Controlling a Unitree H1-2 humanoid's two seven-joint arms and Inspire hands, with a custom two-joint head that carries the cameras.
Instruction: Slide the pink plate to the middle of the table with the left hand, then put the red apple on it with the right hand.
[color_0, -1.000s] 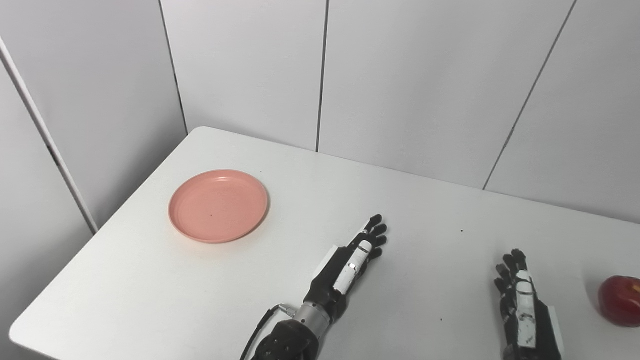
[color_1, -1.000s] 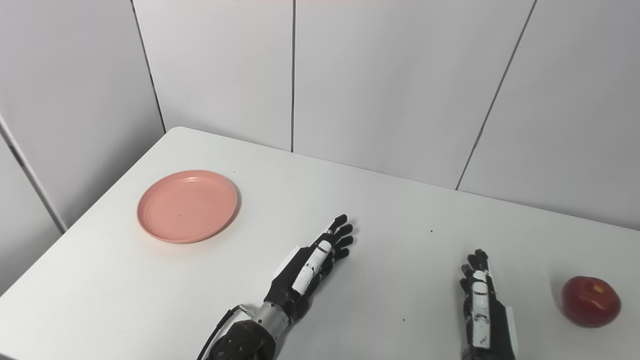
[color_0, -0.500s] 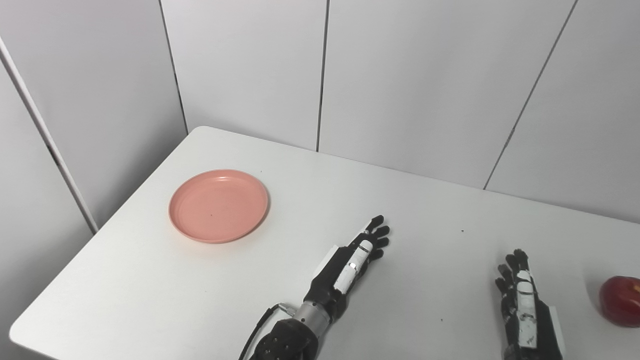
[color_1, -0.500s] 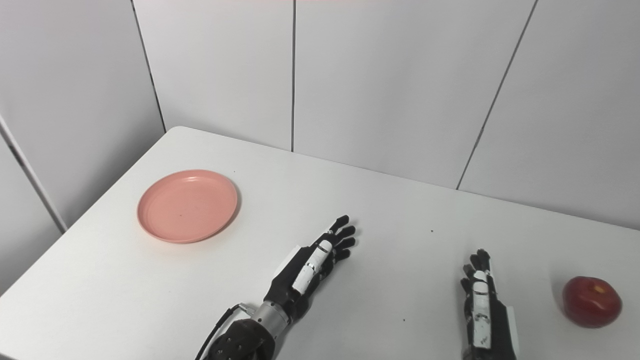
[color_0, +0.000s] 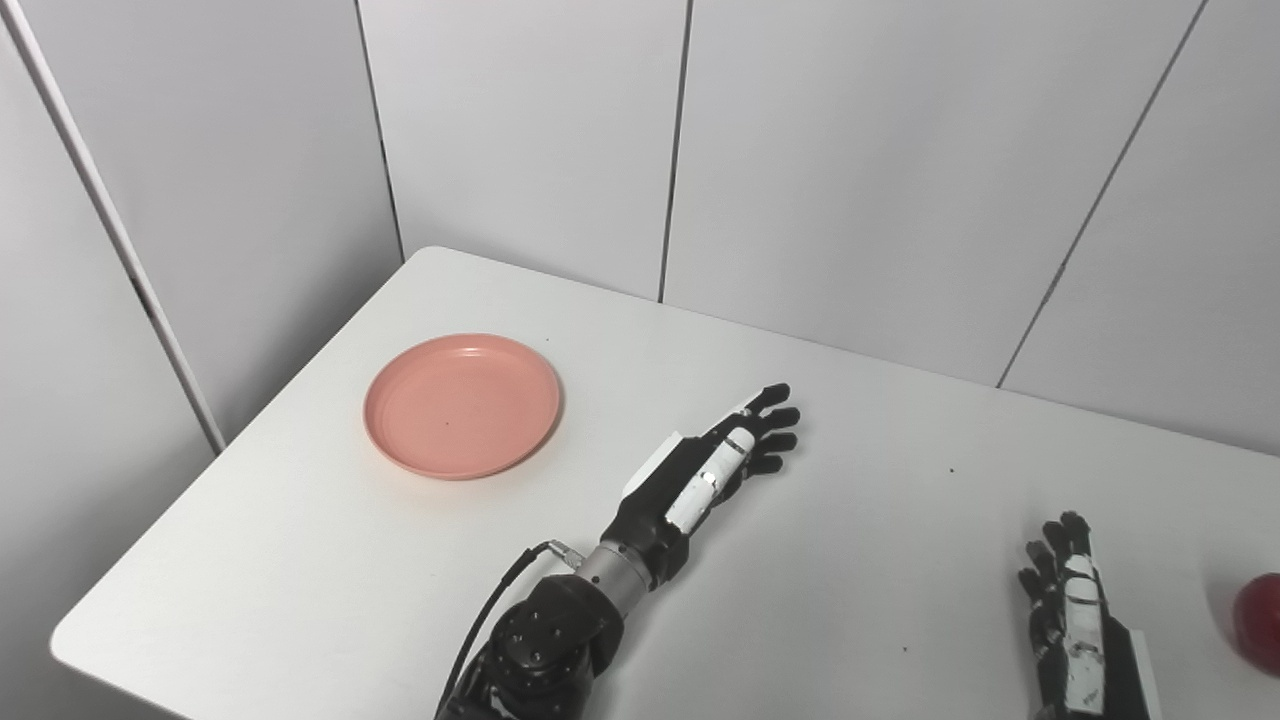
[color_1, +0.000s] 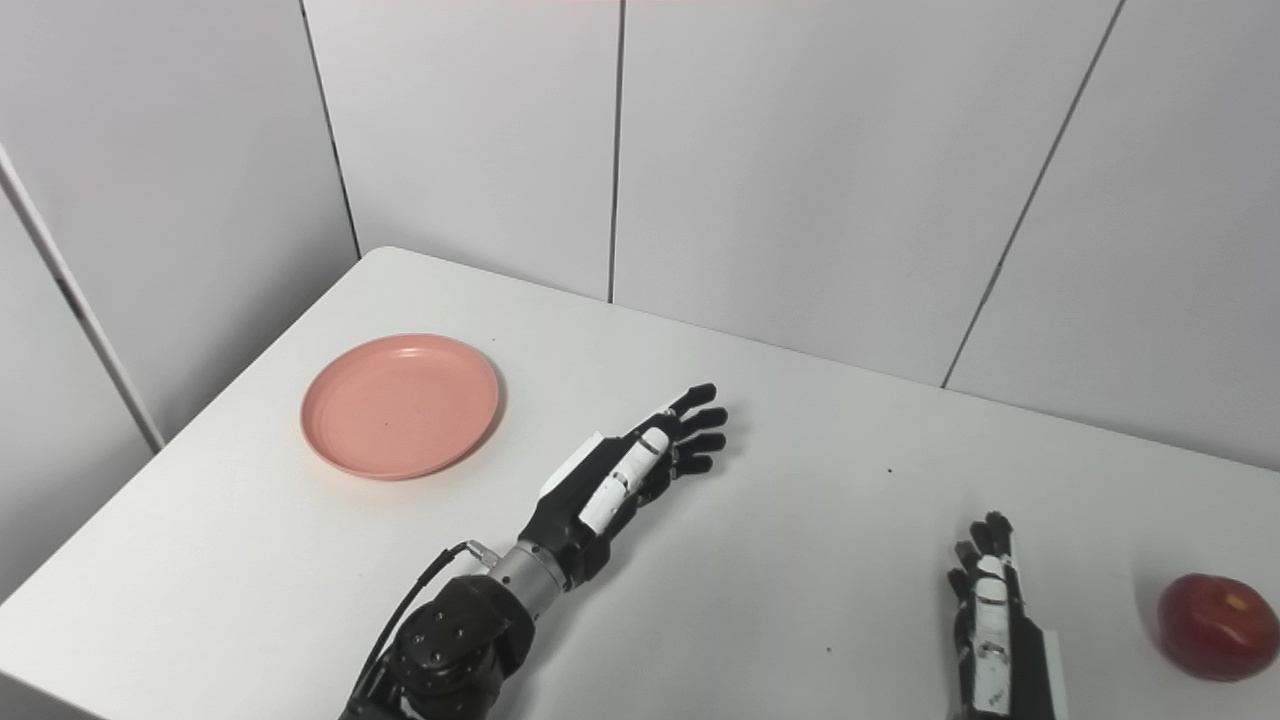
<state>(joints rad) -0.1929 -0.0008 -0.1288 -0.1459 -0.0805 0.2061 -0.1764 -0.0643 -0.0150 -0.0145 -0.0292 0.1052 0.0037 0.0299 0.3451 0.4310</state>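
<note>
The pink plate (color_0: 462, 404) lies flat near the table's left edge with nothing on it. My left hand (color_0: 712, 466) is open over the middle of the table, fingers stretched toward the far right, well right of the plate and apart from it. The red apple (color_1: 1217, 626) rests on the table at the far right; the left eye view shows only a sliver of the apple (color_0: 1260, 622). My right hand (color_1: 990, 620) is open near the front edge, left of the apple with a clear gap between them.
The white table (color_0: 880, 520) has a rounded far-left corner and a left edge close to the plate. Grey wall panels (color_0: 850, 150) stand right behind its far edge. A black cable (color_0: 490, 620) loops beside my left forearm.
The camera has turned, shifting the whole picture. My left arm has reached forward and lifted a little, with more of the forearm in sight. The plate, apple and right hand keep their places.
</note>
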